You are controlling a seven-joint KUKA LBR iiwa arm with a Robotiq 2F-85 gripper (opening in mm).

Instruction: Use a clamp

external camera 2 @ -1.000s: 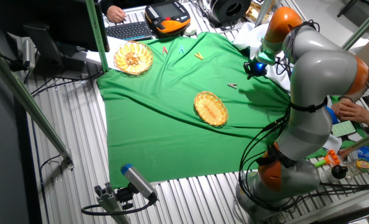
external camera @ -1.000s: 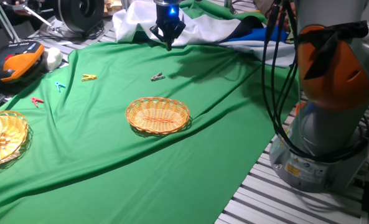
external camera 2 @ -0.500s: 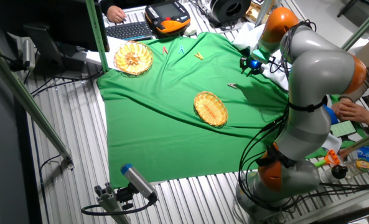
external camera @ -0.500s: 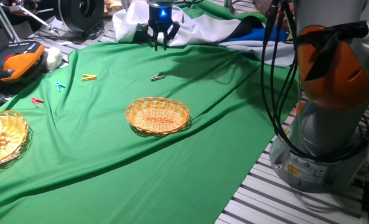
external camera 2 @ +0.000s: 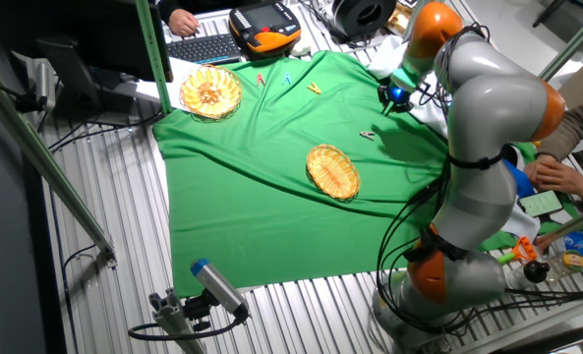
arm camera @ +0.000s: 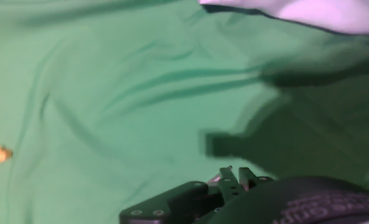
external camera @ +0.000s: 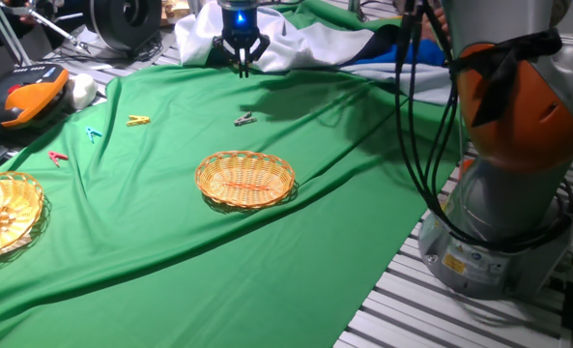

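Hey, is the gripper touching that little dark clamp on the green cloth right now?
Apart. One fixed view shows the gripper up at the cloth's far edge, with bare green cloth between it and the clamp.

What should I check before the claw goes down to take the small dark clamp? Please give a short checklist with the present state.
1. Clamp lies free on the green cloth, nothing touching it: ok.
2. Claw is above the clamp: not ok, it hangs beyond it near the white fabric.
3. Claw holds nothing: ok.
4. Claw open enough: not ok.
5. Clamp seen in hand view: not ok.
6. Empty wicker basket apart from the clamp: ok.
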